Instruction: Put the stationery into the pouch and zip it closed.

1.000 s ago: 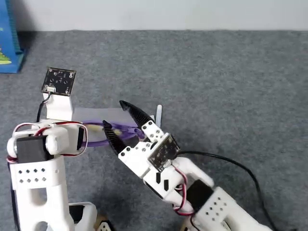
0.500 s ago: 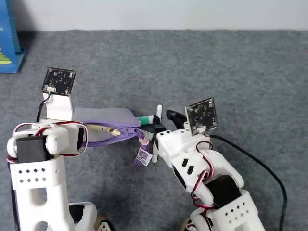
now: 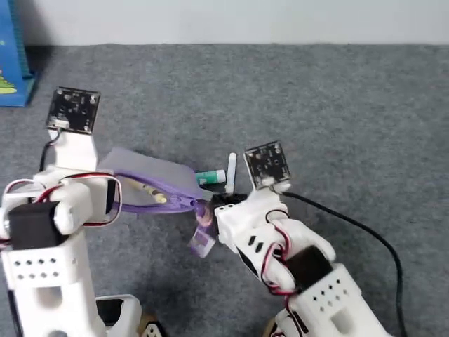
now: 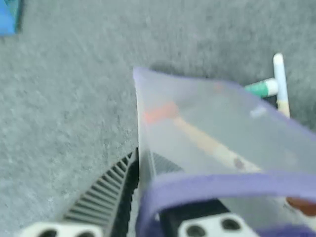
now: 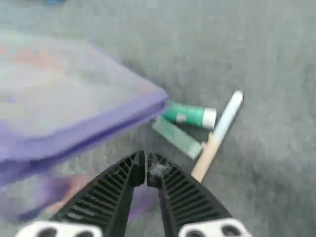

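A translucent purple pouch (image 3: 151, 172) hangs tilted above the grey mat, and my left gripper (image 4: 143, 165) is shut on its edge. Inside the pouch lies a pencil (image 4: 202, 140) with an orange end. My right gripper (image 5: 147, 170) is at the pouch's zipper end (image 3: 203, 206), with its jaws shut. A paper tag (image 3: 201, 242) dangles below that end. On the mat beside the pouch lie a green glue stick (image 5: 190, 115), a flat green eraser (image 5: 177, 137) and a white pen (image 5: 217, 134).
A blue box (image 3: 12, 63) stands at the far left back corner. A black cable (image 3: 351, 225) trails from the right arm across the mat. A white wall borders the back edge.
The right arm swung away from over the pouch, then came back to its zipper end, and its jaws went from open to shut. The left arm raised and tilted the pouch.
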Available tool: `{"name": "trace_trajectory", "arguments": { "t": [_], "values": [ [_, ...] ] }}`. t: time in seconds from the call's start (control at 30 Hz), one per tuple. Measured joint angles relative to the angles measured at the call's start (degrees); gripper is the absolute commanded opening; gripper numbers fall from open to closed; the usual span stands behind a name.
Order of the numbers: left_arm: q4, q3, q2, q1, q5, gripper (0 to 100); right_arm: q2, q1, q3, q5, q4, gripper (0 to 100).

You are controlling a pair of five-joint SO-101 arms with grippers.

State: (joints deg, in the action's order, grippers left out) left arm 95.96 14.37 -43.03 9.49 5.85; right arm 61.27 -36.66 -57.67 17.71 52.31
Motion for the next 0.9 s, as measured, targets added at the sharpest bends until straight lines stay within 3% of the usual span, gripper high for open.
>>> {"name": "trace_trajectory", "arguments": {
  "t": [0.37, 0.5, 0.6, 0.9],
  "values": [
    [2.02, -1.05, 0.18, 0.0, -2.81, 1, -2.81, 8.88, 0.0, 1.23, -2.9, 1.8],
    [2.02, 0.7, 0.18, 0.53, -2.99, 1, -5.19, 8.7, 0.0, 1.23, -5.1, 12.3],
    [2.02, 0.7, 0.18, 4.13, -2.99, 1, -10.9, 9.23, 0.18, 1.23, -7.03, 18.1],
    [1.05, 5.45, 0.0, 8.09, -2.99, 1, -39.56, 9.49, 15.91, 4.84, -8.09, 14.3]
  ]
}}
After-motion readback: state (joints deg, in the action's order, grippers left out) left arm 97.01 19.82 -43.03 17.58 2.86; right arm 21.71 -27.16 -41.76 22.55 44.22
